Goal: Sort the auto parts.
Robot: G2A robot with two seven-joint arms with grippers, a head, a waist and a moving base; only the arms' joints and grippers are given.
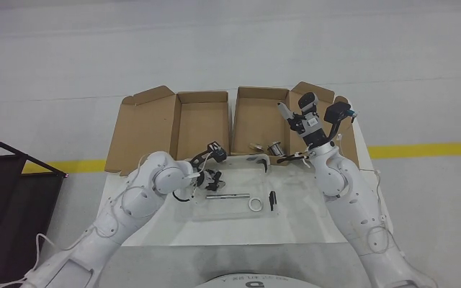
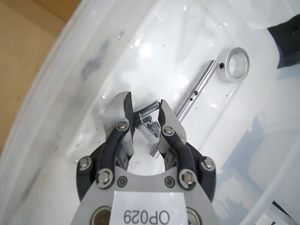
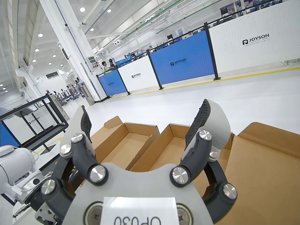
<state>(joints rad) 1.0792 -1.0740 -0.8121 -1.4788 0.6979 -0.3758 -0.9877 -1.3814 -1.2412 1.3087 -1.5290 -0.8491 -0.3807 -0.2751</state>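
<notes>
1. Though the small silver metal block (image 2: pixel 150 122) (a short round pin juts from it) sits low in the clear plastic tray (image 2: pixel 164 36), we see the left gripper (image 2: pixel 146 111) narrowed onto it, its pads (image 2: pixel 129 108) touching both sides.
2. We judge the part rigid, light and slick, so its flat faces should hold better than the pin.
3. Our right gripper (image 3: pixel 145 108) hangs wide open and empty above the brown cardboard boxes (image 3: pixel 131 139).

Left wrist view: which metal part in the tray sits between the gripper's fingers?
The small bolted block with a short pin: the left gripper is closed around it. The long rod and the ring lie outside its grip.
</notes>
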